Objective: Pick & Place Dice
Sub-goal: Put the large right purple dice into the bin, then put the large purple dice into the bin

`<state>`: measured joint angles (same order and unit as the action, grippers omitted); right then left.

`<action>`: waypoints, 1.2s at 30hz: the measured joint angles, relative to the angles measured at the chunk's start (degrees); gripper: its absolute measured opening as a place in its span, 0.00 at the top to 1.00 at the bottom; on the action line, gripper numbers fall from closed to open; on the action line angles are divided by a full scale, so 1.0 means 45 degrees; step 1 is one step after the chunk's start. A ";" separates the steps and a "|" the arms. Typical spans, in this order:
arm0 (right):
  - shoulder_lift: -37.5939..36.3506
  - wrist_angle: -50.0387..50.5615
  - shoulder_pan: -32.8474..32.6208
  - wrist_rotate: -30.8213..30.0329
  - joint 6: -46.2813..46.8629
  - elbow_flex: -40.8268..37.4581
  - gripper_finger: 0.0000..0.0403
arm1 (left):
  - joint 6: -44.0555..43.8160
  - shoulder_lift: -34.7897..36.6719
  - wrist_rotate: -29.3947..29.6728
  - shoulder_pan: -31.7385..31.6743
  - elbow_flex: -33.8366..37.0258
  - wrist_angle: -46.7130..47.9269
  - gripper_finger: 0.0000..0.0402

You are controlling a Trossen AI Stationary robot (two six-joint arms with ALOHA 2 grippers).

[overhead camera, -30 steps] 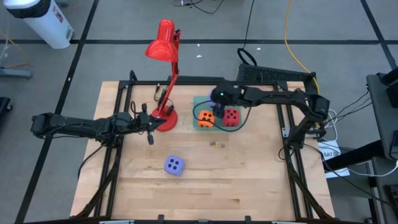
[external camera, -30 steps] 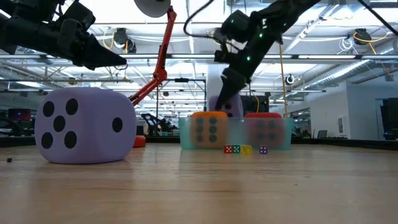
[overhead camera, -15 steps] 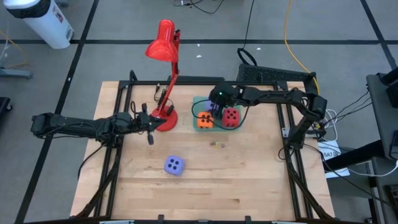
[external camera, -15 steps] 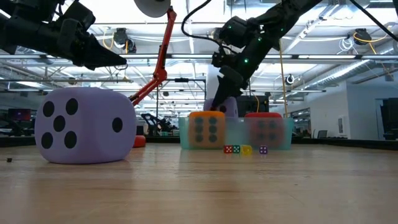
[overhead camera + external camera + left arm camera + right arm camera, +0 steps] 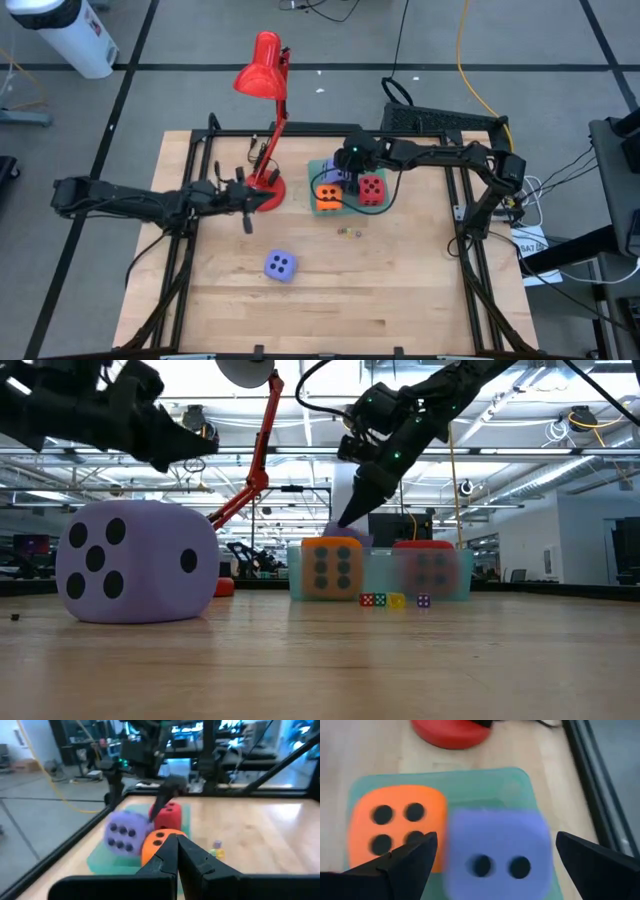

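Observation:
A teal tray [image 5: 314, 164] holds the orange die [image 5: 326, 197], the red die [image 5: 371, 188] and, behind the orange one, a lavender-blue die [image 5: 497, 852], which sits tilted at the tray's far left corner [image 5: 125, 832]. My right gripper [image 5: 345, 168] hangs over the tray, open. Its fingers [image 5: 407, 862] stand either side of that lavender die, with a narrow gap on each side. The other lavender die [image 5: 281, 265] rests on the table near the front, apart from both arms. My left gripper [image 5: 247, 221] is shut, hovering beside the lamp base and holding nothing.
A red desk lamp stands with its base [image 5: 265, 192] just left of the tray. Several tiny coloured dice [image 5: 348, 233] lie in front of the tray. Black frame rails run along the table's left, right and far sides. Bare wood lies around the front lavender die.
My right gripper has opened over the tray and let go of the lavender die, which now sits lower, behind the orange die. The orange die has shifted a little toward the table's near edge. My left gripper has moved slightly toward the right.

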<state>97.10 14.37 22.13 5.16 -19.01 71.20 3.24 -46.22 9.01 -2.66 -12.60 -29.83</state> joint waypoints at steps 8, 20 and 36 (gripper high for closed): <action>0.0000 -0.0929 -0.0117 0.0573 -0.0270 0.0000 0.01 | 0.0254 -0.2988 0.0533 -0.0834 -0.0142 -0.2182 0.99; -0.2358 -0.0839 -0.0089 0.1944 0.1710 -0.0622 0.09 | 0.0262 -0.1818 0.2145 -0.1071 -0.0243 -0.0931 0.99; -0.7398 -1.2930 -0.1762 0.0339 0.4737 -0.9943 0.66 | -0.0043 0.0633 0.2092 -0.0627 -0.0223 0.1872 0.99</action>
<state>63.81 -43.81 14.20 6.68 2.30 26.46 3.05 -43.37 18.43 -5.48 -13.61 -21.41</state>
